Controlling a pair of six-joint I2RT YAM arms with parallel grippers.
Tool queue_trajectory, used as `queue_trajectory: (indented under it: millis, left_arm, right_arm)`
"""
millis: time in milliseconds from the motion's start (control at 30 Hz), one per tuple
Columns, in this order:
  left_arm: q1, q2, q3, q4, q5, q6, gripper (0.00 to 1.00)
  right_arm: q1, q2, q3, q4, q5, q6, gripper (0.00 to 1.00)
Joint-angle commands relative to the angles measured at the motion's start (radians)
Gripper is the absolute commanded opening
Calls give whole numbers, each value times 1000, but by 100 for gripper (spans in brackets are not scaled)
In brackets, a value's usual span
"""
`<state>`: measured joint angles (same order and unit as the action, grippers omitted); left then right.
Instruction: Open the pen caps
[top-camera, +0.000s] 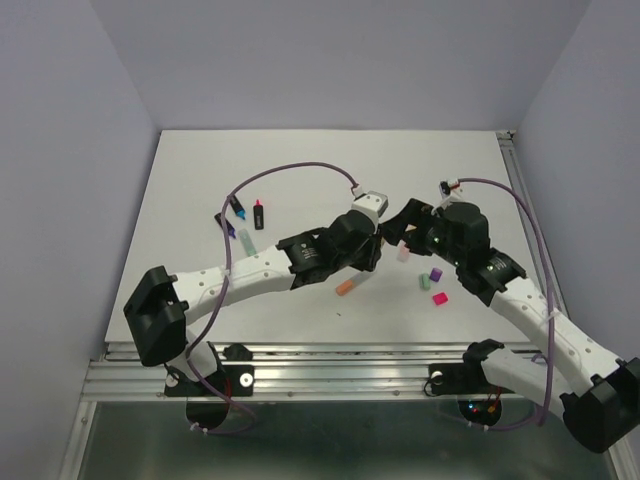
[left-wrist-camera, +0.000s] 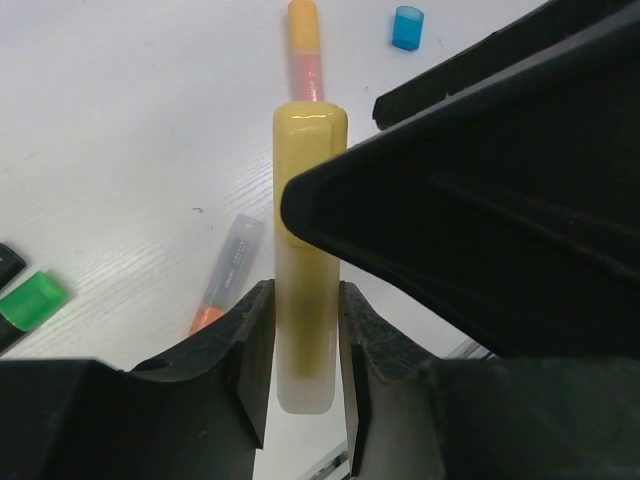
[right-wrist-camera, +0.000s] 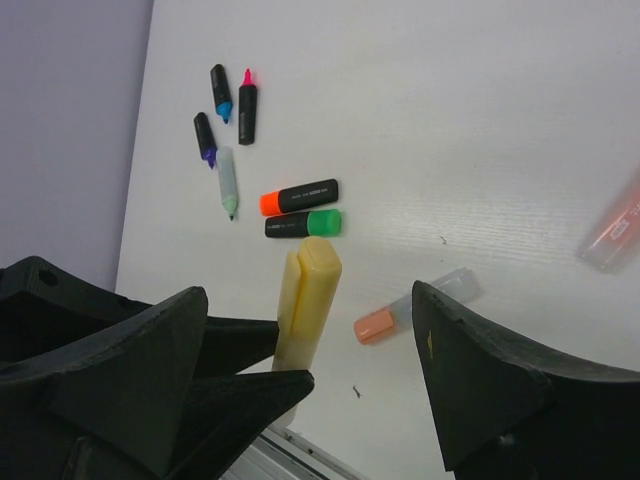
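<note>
A yellow highlighter pen (left-wrist-camera: 307, 300) stands between the jaws of my left gripper (left-wrist-camera: 305, 290), which is shut on its pale barrel. Its yellow cap (right-wrist-camera: 320, 265), with a clip, is still on the pen's far end. My right gripper (right-wrist-camera: 360, 335) is open around that cap: both fingers stand apart from the pen, one on either side. From above, both grippers (top-camera: 378, 243) (top-camera: 402, 236) meet over the middle of the table.
Loose caps lie on the table to the right: purple (top-camera: 436, 274), green (top-camera: 424, 281), pink (top-camera: 440, 298), and a cyan one (left-wrist-camera: 407, 27). A grey pen with an orange cap (right-wrist-camera: 410, 308) lies below the grippers. Capped orange (right-wrist-camera: 300, 197) and green (right-wrist-camera: 303, 223) pens and several uncapped ones (top-camera: 240, 215) lie left.
</note>
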<state>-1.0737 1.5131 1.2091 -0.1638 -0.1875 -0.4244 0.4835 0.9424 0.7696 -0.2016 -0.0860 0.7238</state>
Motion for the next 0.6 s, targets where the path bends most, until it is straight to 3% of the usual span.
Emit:
queue_trajectory:
  millis: [0, 67, 233, 300, 333, 433, 467, 567]
  left_arm:
    - [-11, 13, 70, 21, -13, 10, 0]
    - [-19, 30, 87, 21, -16, 9, 0]
    - [-22, 45, 115, 18, -30, 4, 0]
    - [-23, 50, 121, 18, -32, 3, 0]
    - [-22, 53, 122, 18, -33, 1, 0]
    - [-22, 47, 121, 18, -38, -7, 0]
    - [-22, 39, 116, 20, -36, -10, 0]
    - [-25, 10, 83, 38, -26, -20, 0]
  right_arm:
    - [-6, 25, 56, 94, -6, 20, 82]
    - [-8, 39, 54, 99, -9, 26, 71]
    - [-6, 47, 45, 111, -31, 46, 57]
    - [-8, 41, 40, 116, -38, 49, 44]
    - [-6, 39, 40, 114, -40, 48, 32]
    - [-6, 38, 43, 99, -47, 49, 16]
    - [-6, 38, 43, 93, -49, 51, 5]
    - [-6, 42, 49, 74, -38, 45, 1]
